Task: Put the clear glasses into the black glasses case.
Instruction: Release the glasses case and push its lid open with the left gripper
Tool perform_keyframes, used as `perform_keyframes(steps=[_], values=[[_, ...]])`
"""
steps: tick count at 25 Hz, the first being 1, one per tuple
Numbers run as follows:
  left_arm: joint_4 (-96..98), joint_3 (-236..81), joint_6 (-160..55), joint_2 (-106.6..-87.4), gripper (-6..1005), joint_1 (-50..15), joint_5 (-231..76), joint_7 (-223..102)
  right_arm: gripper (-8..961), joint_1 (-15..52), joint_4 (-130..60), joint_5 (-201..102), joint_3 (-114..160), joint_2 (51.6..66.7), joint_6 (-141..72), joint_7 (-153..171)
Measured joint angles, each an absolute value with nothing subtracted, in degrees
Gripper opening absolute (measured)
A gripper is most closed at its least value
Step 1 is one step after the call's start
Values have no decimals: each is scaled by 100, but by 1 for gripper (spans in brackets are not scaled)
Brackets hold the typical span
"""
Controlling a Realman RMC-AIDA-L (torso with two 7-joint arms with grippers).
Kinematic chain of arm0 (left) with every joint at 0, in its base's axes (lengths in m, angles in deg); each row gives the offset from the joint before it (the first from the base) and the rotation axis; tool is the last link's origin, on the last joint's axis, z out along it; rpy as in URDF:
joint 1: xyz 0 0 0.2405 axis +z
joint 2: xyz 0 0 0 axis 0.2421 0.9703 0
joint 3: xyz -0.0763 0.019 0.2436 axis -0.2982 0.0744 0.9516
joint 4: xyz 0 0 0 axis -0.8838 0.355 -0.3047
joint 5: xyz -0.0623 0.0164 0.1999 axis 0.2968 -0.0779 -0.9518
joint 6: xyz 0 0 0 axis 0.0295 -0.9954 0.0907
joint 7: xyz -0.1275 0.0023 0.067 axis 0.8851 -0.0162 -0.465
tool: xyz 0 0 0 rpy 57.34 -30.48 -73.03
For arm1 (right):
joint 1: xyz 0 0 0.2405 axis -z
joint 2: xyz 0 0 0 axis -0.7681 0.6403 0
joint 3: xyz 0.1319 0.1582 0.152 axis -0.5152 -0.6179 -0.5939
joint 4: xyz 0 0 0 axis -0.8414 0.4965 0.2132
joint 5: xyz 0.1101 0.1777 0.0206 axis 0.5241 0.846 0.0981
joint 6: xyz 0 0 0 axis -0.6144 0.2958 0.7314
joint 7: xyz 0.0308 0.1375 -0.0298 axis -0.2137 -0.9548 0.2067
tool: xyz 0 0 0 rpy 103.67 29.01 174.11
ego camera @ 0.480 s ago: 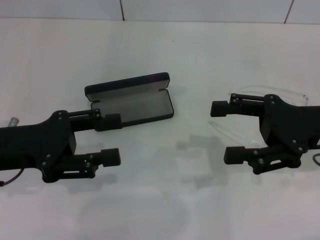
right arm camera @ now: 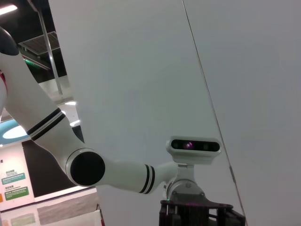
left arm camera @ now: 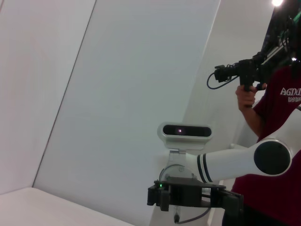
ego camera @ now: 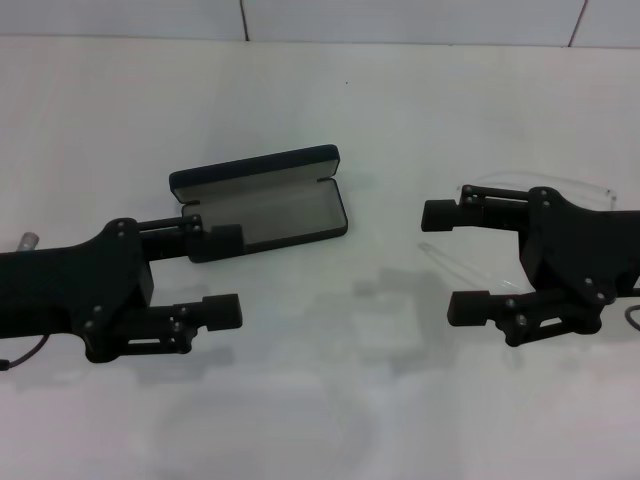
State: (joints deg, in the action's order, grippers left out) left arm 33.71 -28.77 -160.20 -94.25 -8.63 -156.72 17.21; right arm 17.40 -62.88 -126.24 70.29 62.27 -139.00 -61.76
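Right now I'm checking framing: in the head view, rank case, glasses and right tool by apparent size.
1. Right tool, nearer the camera, so unsure.
2. Case.
3. Glasses, partly hidden behind the right tool; true extent unclear.

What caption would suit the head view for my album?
Two open grippers, left and right, hover over a white table; black glasses case open, clear glasses under the right.

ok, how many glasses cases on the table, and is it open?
1. The matte black rectangular hinged case lies open, grey lining showing, on the white table, just beyond the open left gripper. Nothing in view looks like a second case.
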Motion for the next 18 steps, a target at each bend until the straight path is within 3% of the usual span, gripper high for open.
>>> perform_keyframes(steps=[8, 18], values=[[3574, -3382, -16001, -9498, 719, -919, -15597, 2112, 873, 2093, -6280, -11910, 6814, 6183, -13769, -5873], [6642, -3961, -15086, -10106, 717, -944, -15522, 3810, 872, 2814, -5797, -10903, 5382, 6164, -14108, -5650]])
